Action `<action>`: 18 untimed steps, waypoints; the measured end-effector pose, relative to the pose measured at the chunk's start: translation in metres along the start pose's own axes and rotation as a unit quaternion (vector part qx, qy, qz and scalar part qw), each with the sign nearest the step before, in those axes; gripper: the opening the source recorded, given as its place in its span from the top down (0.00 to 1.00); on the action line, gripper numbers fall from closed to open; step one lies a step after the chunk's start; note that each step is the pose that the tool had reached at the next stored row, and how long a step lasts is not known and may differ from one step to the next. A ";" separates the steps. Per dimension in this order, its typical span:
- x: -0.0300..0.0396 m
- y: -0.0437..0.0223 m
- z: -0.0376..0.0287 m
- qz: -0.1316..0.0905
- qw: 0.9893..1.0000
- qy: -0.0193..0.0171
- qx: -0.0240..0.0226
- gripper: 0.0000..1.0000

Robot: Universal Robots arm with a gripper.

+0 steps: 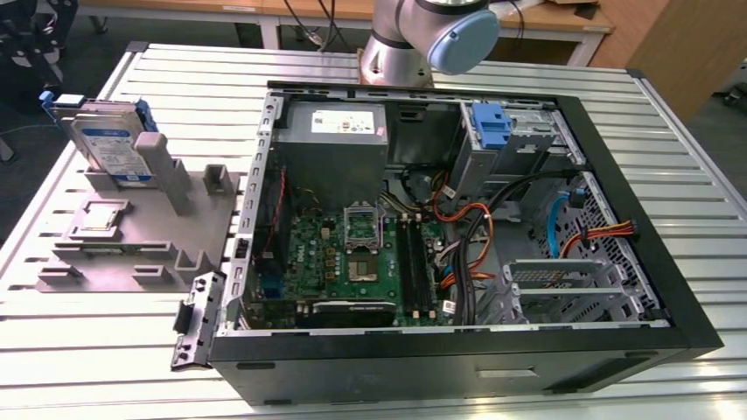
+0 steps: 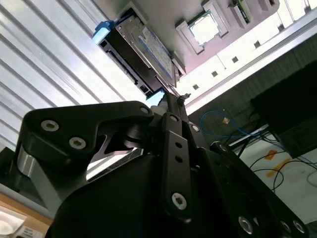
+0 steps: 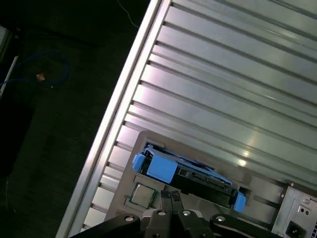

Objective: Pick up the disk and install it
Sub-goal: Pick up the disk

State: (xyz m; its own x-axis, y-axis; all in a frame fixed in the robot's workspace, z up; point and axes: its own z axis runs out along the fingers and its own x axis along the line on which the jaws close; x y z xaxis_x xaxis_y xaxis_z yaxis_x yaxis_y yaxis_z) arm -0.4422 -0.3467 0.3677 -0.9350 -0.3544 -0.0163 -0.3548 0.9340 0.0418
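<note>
First wrist view: the gripper (image 3: 171, 195), closed and empty, hangs over the upright disk (image 3: 188, 179) near the edge of the table (image 3: 223, 74). The disk is likely stiff and shock-sensitive, best pinched across its faces.

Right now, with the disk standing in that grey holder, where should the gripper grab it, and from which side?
Probably the top edge of the disk, pinched across its two flat faces, coming from above. It stands on edge in the grey holder, whose slot and post cover its lower part, leaving the top free.

Ribbed metal table (image 1: 210, 70) (shiny), disk (image 1: 111, 149) frame seemingly matt plastic
</note>
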 end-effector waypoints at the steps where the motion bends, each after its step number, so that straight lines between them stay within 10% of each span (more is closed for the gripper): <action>1: 0.0000 0.0000 0.0000 -0.004 1.000 0.000 0.000 0.90; 18: 0.0000 0.0000 0.0001 -0.053 0.999 0.002 -0.001 0.90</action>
State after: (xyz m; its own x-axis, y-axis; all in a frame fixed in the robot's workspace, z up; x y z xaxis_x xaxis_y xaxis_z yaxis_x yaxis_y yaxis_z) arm -0.4422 -0.3467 0.3676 -0.8922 -0.4513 -0.0162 -0.4516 0.8913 0.0418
